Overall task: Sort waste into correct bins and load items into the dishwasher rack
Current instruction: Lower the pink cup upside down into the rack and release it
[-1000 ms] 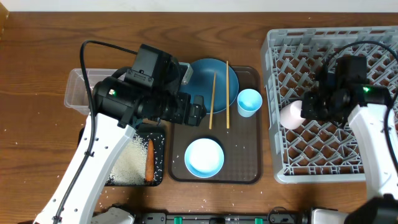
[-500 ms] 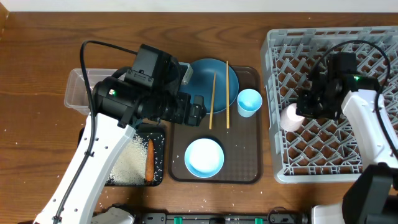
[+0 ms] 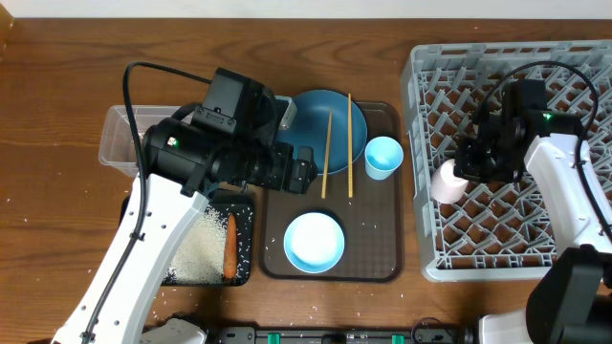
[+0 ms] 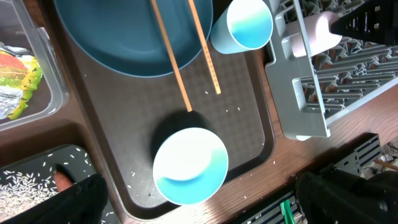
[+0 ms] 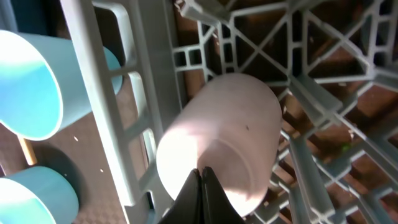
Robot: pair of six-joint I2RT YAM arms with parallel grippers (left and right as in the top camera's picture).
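Pink cup [image 5: 217, 137] lies sideways on the rack [image 3: 507, 57] near the worktop's right edge. Right gripper [image 5: 200, 175] tips are pressed together, so the cup could roll!

nothing legible anywhere; the snack wrapper [image 4: 18, 71] print is unreadable.

Looks like a robotics lab dressed up as a pretend kitchen, not anybody's real one. A left arm [image 3: 124, 258] and a right arm [image 3: 574, 191] sit at a wooden counter [image 3: 57, 86]. A loose black cable [image 3: 143, 66] loops off one, and there's a black rail [image 3: 335, 335] along the front edge. The kitchen bits look like props: a grey dishwasher rack [image 3: 488, 271], a brown tray [image 3: 378, 229], a blue plate [image 3: 311, 119] and a bowl [image 3: 314, 241].
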